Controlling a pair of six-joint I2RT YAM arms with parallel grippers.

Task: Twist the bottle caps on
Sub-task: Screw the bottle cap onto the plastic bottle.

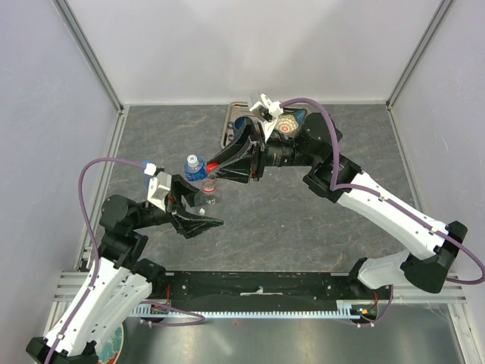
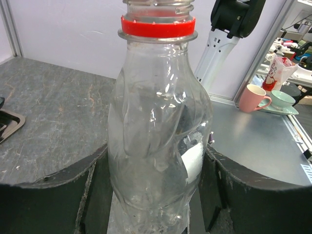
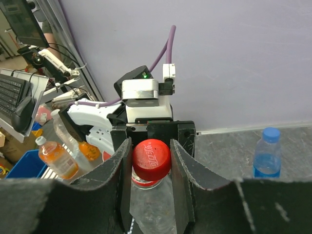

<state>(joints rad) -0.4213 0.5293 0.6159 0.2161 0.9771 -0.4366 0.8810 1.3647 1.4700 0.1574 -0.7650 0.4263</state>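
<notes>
A clear bottle (image 2: 156, 122) with a red neck ring stands upright between my left gripper's (image 2: 156, 158) fingers, which are shut on its lower body. From above, the same bottle (image 1: 208, 199) sits mid-table with the left gripper (image 1: 204, 208) at its side. My right gripper (image 3: 151, 150) is shut on a red cap (image 3: 151, 158), which is held above this bottle's neck. In the top view the right gripper (image 1: 214, 173) reaches in from the right with the red cap (image 1: 213, 166). A blue-capped bottle (image 1: 194, 167) (image 3: 267, 153) stands just behind, untouched.
A metal tray (image 1: 227, 130) lies at the back of the table, with a dark blue cup (image 1: 239, 123) partly under the right arm. Beyond the table are a pink mug (image 2: 251, 97) and orange drink bottles (image 3: 56, 158). Frame posts stand at the back corners.
</notes>
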